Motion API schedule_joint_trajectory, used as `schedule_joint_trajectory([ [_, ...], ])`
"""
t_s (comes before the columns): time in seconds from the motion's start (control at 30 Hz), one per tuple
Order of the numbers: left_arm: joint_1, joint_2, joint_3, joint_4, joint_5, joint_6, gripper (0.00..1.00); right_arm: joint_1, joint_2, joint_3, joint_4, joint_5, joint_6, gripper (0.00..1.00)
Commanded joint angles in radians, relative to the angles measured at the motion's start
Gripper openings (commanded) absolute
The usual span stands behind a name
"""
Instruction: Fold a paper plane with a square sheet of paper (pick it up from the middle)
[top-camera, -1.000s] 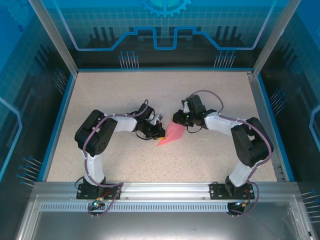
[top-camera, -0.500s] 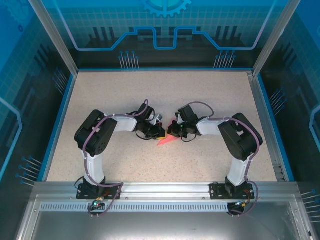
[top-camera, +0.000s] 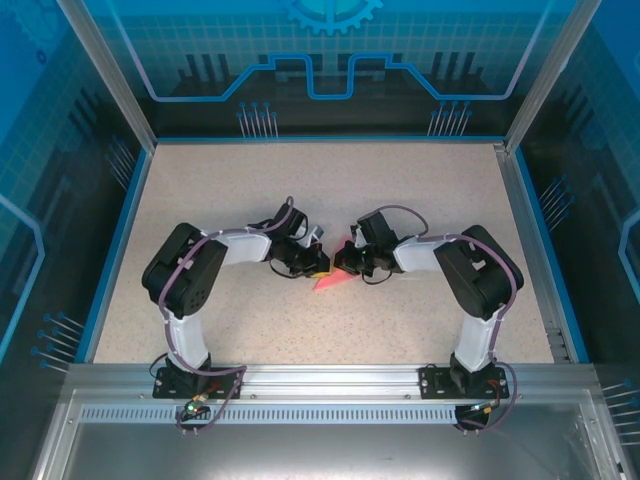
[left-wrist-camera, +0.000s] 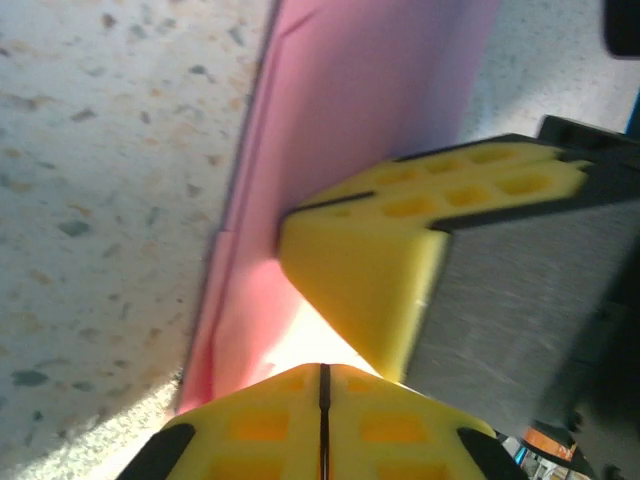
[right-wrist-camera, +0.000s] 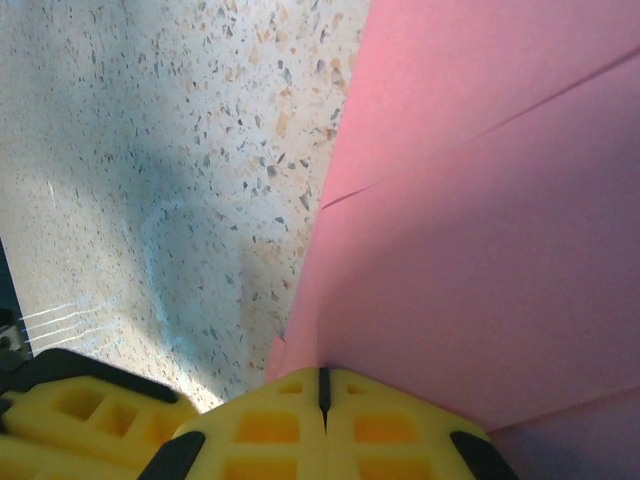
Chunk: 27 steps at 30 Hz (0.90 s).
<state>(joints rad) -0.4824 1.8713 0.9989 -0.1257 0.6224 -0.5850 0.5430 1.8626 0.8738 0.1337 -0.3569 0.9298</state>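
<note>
The pink-red paper (top-camera: 332, 279) lies on the table as a partly folded pointed shape with crease lines, between the two grippers. My left gripper (top-camera: 316, 263) is shut, its closed yellow tips (left-wrist-camera: 323, 372) at the paper's (left-wrist-camera: 370, 110) near edge, with nothing seen between them. My right gripper (top-camera: 349, 262) is also shut, and its tips (right-wrist-camera: 322, 377) rest against the paper (right-wrist-camera: 480, 220). In the left wrist view the right gripper's yellow finger (left-wrist-camera: 390, 260) presses on the paper. The paper's middle is hidden under both grippers in the top view.
The speckled beige table (top-camera: 300, 190) is ringed by a blue rim and aluminium frame posts (top-camera: 110, 80). Both arm bases (top-camera: 190, 380) are bolted at the near edge. The left finger's yellow side (right-wrist-camera: 70, 420) shows at the right wrist view's corner.
The right gripper has swung left and down onto the paper, covering most of it. The left arm's elbow has shifted slightly left; its gripper stays at the paper.
</note>
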Motion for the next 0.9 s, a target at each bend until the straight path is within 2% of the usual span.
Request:
schedule_joint_trajectory([
  [0.0, 0.001, -0.038, -0.021, -0.034, 0.05, -0.014, 0.11, -0.001, 0.073, -0.038, -0.083, 0.059, 0.012, 0.03],
  [0.37, -0.008, 0.024, -0.019, -0.12, -0.008, 0.011, 0.13, 0.0, 0.085, -0.024, -0.12, 0.069, 0.004, 0.03],
  [0.87, -0.005, 0.031, -0.042, -0.22, -0.111, 0.08, 0.13, -0.001, 0.088, -0.013, -0.157, 0.083, -0.006, 0.03],
])
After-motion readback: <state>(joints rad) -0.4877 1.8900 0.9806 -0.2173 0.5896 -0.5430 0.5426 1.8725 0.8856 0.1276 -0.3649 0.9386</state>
